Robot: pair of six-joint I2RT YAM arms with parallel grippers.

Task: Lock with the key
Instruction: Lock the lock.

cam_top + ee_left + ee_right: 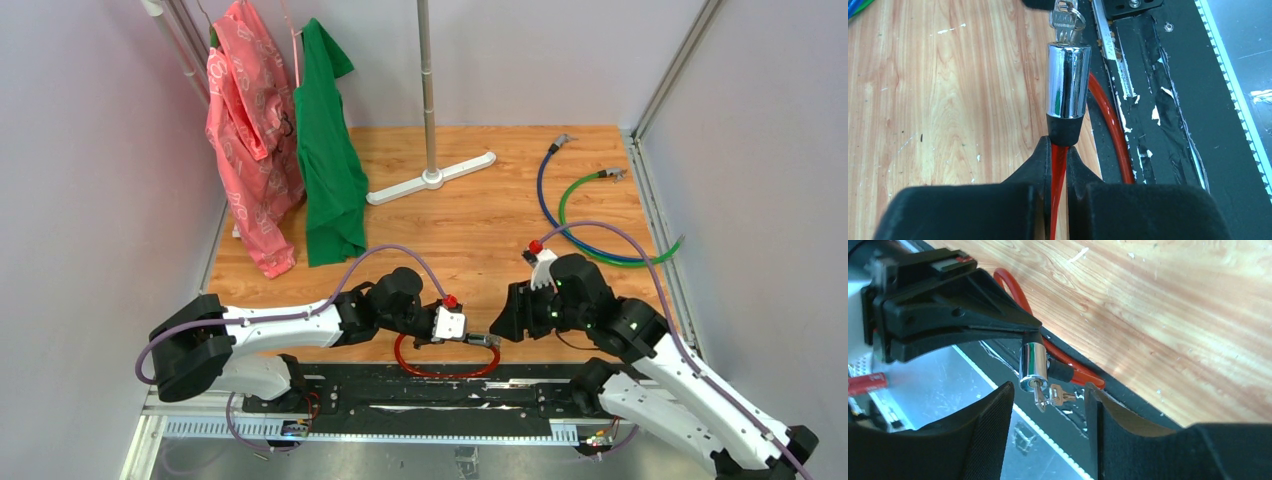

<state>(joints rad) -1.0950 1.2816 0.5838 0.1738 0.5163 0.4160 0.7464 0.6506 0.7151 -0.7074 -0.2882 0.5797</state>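
Left gripper (1058, 150): fingers closed tight on the red cable (1108, 115), just behind the lock barrel (1068, 80), gripping only the cable.
Lock barrel: chrome, with a black collar touching the left fingertips; held just above the black strip (400, 395) at the table's near edge.
Key (1040, 399): seated in the barrel's open end, pointing right toward the other arm; a second small key (1063, 397) hung beside it.
Right gripper (1049, 390): jaws wide apart, one finger on each side of the key, touching neither it nor the barrel, nothing held.
Red cable: looped from the left gripper out over the black strip.
Far right: blue cable (545, 190) and green cable (570, 195), well apart from the lock.
Far left: pink garment (245, 130) and green garment (330, 150), hanging.
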